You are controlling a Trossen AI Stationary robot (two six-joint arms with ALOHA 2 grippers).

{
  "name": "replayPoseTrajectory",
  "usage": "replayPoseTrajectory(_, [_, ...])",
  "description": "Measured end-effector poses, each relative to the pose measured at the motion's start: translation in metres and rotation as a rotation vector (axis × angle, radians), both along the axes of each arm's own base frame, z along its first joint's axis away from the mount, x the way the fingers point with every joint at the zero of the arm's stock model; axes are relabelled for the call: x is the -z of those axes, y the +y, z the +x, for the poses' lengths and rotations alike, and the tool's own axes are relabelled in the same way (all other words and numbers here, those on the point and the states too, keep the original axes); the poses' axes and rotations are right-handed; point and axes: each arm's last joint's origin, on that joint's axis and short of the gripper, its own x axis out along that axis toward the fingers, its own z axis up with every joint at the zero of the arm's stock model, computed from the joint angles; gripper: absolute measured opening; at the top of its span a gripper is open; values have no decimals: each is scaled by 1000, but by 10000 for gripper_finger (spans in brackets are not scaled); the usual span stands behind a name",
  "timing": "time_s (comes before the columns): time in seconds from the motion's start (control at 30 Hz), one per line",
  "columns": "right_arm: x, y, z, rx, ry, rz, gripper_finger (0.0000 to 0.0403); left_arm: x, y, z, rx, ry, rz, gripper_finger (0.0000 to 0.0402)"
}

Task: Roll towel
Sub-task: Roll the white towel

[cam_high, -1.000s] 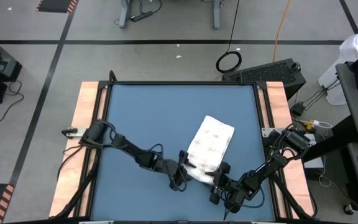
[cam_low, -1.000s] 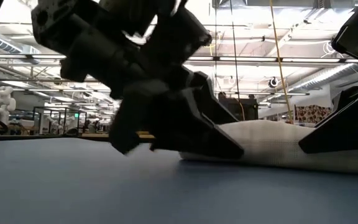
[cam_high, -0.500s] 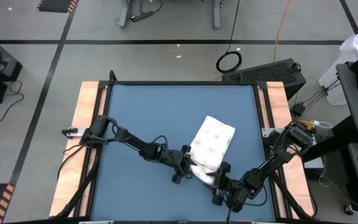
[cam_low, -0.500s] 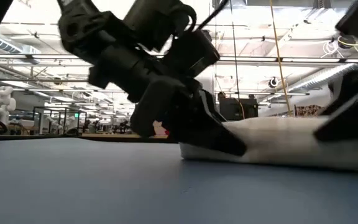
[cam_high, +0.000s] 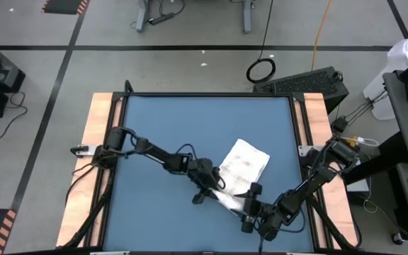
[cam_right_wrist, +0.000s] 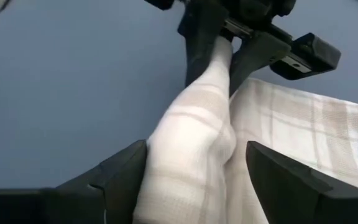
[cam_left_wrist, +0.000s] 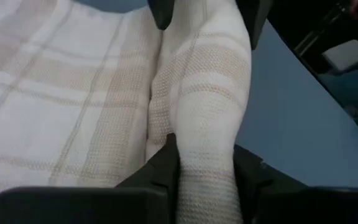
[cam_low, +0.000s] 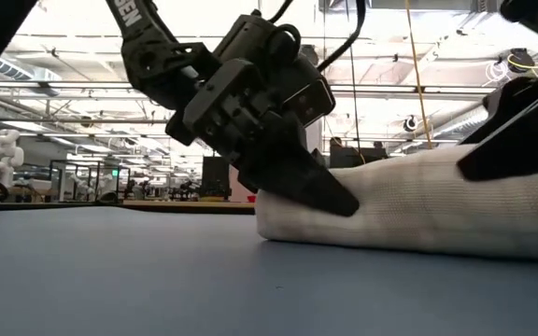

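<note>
The white plaid towel (cam_high: 246, 161) lies on the blue table near its front right. Its near end is rolled into a thick roll (cam_low: 418, 210), and the flat rest (cam_left_wrist: 55, 93) spreads toward the far side. My left gripper (cam_high: 214, 190) is shut on the roll's left end. My right gripper (cam_high: 248, 205) stands open at the roll's other end, one finger on each side of the roll (cam_right_wrist: 191, 137). The left finger (cam_right_wrist: 126, 174) is close against the cloth and the right finger (cam_right_wrist: 278, 180) is apart from it. My left gripper pinches the roll's left end (cam_left_wrist: 207, 134) between its two fingers (cam_left_wrist: 166, 165), one on each side of the roll. The fingers slant down from the table's left and lie along the roll. The roll rests on the table, its flat part beside it. I cannot tell whether my right gripper touches the roll.
The blue table top (cam_high: 161, 127) is bare to the left of and beyond the towel. Wooden side rails (cam_high: 94, 142) border it. A dark keyboard-like box (cam_high: 310, 81) lies on the floor past the far right corner.
My left gripper has rolled about its axis and shut on the roll's left end. The roll now stands thicker and higher, and the flat part has turned slightly. My right gripper has risen a little.
</note>
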Motion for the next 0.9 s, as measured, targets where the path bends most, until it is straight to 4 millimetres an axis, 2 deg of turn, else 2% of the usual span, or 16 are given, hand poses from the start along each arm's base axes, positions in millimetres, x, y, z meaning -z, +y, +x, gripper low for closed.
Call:
replayPoseTrajectory(0.23, [-1,-3,1,14,8,-10,265,-5,8,7,-28,87,10,86])
replayPoseTrajectory(0.4, [-27,-11,-7,79,-25,104,248,-6,11,8,-36,96,12,82])
replayPoseTrajectory(0.57, [-51,-32,-28,166,72,153,213,-5,8,8,-38,98,18,83])
replayPoseTrajectory(0.73, [-41,-66,-42,351,243,54,161,-5,5,7,-71,135,-6,83])
replayPoseTrajectory(0.9, [-21,-98,-27,394,331,90,93,-5,7,7,-106,166,-33,84])
